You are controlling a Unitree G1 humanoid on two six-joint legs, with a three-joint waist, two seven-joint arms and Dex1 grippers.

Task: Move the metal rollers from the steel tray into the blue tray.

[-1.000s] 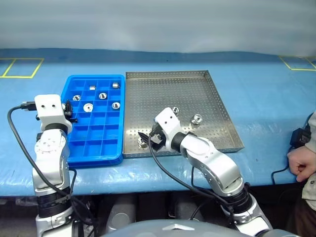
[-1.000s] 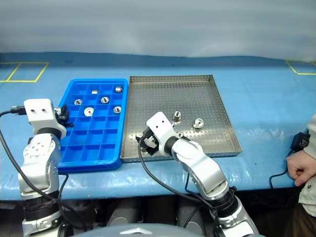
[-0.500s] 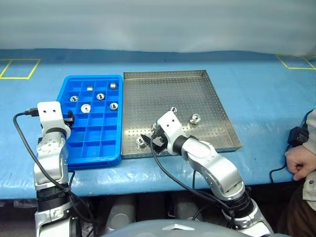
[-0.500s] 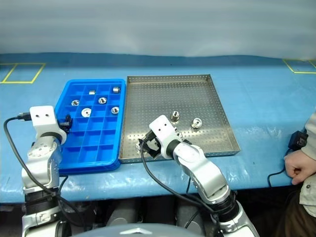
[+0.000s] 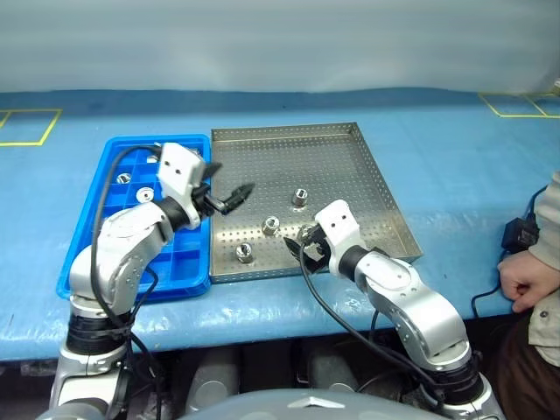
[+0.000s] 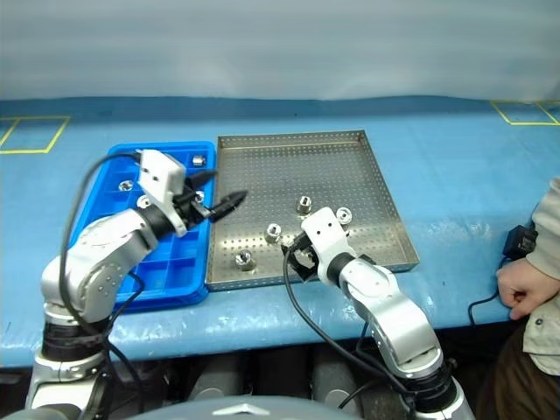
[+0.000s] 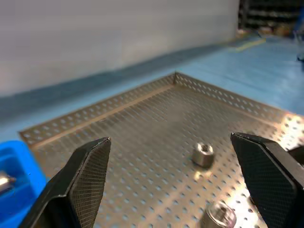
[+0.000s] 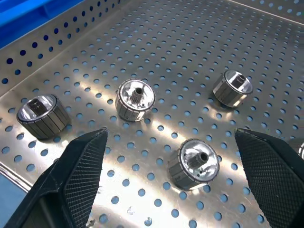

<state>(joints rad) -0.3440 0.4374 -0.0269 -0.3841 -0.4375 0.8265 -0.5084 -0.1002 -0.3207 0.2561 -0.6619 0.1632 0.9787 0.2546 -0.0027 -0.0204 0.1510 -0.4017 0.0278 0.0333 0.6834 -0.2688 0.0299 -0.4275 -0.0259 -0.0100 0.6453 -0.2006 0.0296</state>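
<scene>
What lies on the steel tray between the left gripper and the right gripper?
One metal roller stands on the steel tray between the left gripper and the right gripper, touching neither, as the left eye view shows.

Grey perforated steel tray (image 5: 341, 166) at centre; bright blue gridded tray (image 5: 131, 262) at left; shiny silver ribbed rollers (image 8: 135, 99); blue tablecloth (image 5: 437, 140) with yellow lines (image 5: 17, 127).

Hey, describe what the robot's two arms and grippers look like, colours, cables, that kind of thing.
Both arms are glossy silver-grey rounded segments with white boxy wrist blocks. A black cable loops along each arm. The left gripper and right gripper each have two black fingers with a fine cross-hatched texture on the pads.
</scene>
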